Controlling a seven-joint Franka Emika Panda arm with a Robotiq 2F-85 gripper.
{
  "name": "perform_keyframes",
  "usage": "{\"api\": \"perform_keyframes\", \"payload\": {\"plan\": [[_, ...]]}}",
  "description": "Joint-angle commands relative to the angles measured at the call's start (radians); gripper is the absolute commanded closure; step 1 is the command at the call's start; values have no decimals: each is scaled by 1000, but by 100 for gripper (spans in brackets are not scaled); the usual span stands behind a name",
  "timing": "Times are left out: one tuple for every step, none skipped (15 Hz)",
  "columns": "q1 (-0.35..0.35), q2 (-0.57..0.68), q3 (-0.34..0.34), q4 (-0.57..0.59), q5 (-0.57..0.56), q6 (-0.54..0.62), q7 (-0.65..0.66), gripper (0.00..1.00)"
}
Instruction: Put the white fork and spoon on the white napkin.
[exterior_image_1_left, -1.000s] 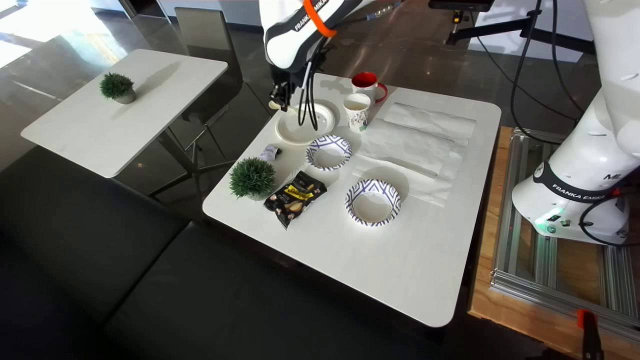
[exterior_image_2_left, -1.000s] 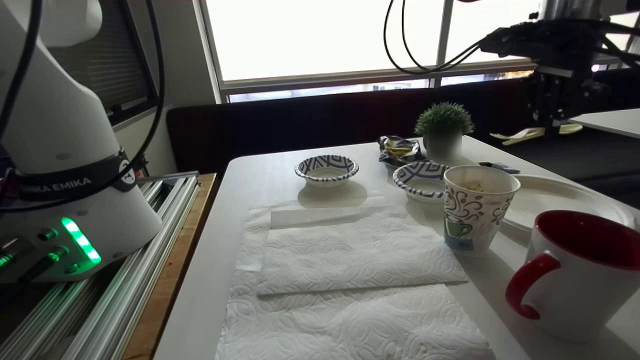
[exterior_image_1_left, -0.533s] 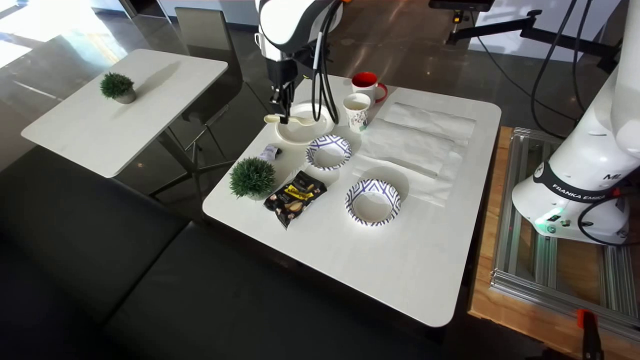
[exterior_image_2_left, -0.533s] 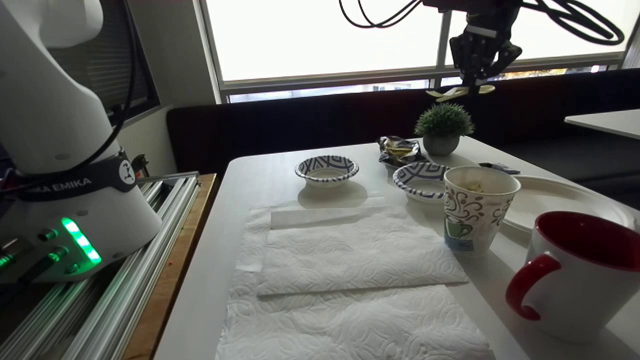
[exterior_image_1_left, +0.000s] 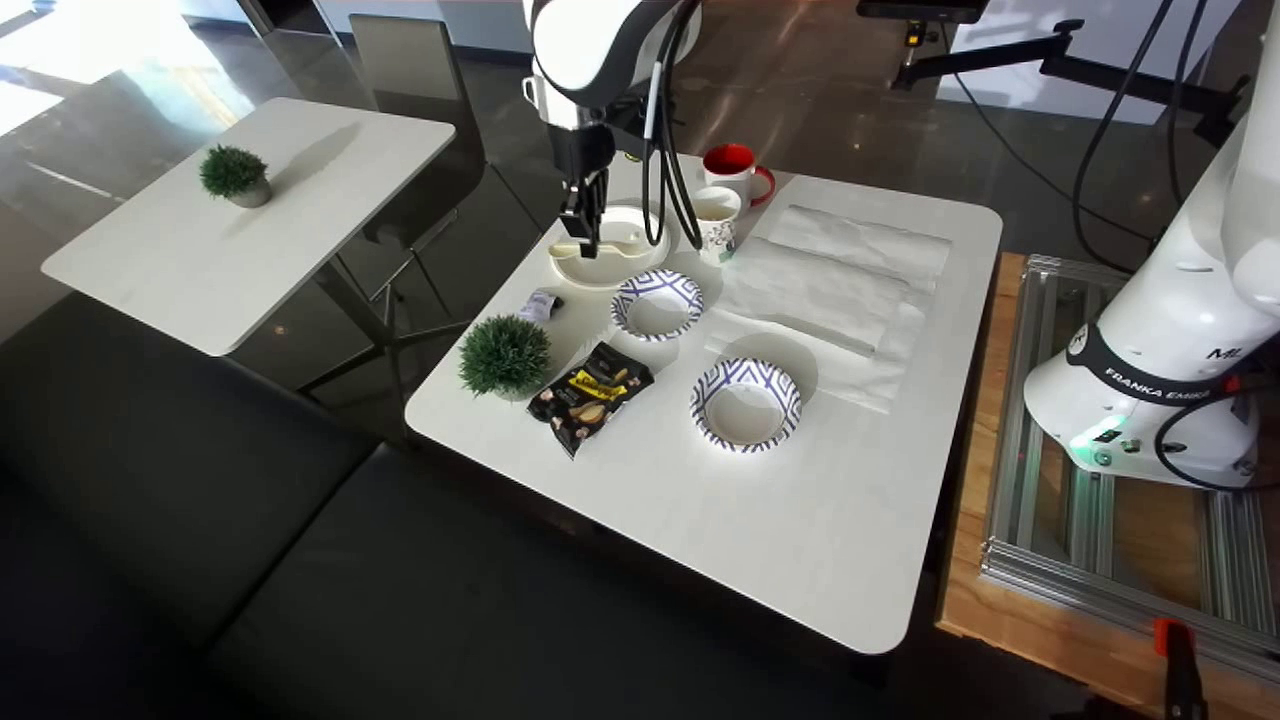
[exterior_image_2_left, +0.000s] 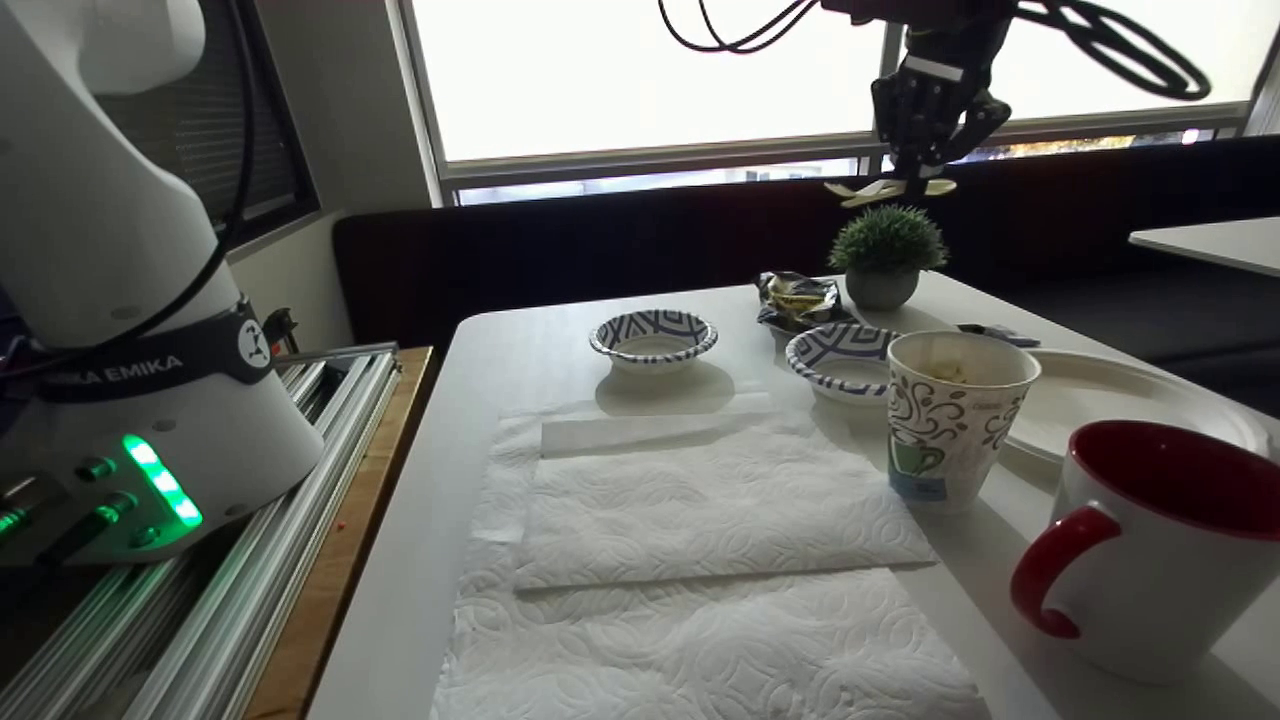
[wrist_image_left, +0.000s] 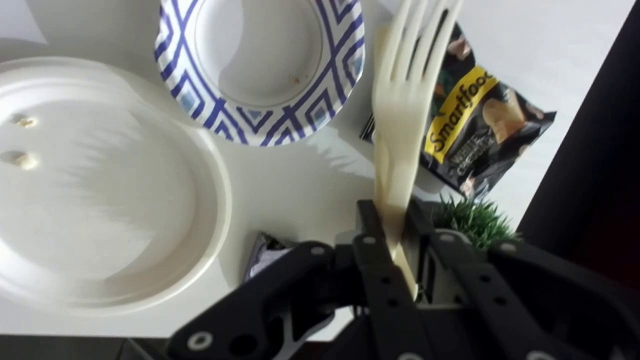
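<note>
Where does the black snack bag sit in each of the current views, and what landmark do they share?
In an exterior view: snack bag slightly left of centre, potted plant at its left.
In an exterior view: snack bag right of centre, potted plant at its right.
Wrist view: upper right, partly behind the white fork, potted plant below.
Shared landmark: that potted plant.

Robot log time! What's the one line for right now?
tool: closed on fork and spoon | where: held up above table | placing on white napkin: not yet done
</note>
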Motion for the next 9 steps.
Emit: {"api": "perform_keyframes", "payload": {"plan": [[46, -135, -7, -199, 27, -48, 11, 96], [55, -164, -3, -245, 35, -62, 11, 96], [72, -203, -7, -305, 28, -57, 31, 96], [90, -247, -12, -360, 17, -55, 65, 96], [104, -286, -20, -414, 6, -40, 98, 96], [116, -337, -30, -470, -5, -39, 150, 96], [123, -381, -35, -524, -1, -47, 181, 96], [129, -424, -47, -579, -14, -46, 235, 96], [130, -463, -57, -630, -20, -44, 277, 96]]}}
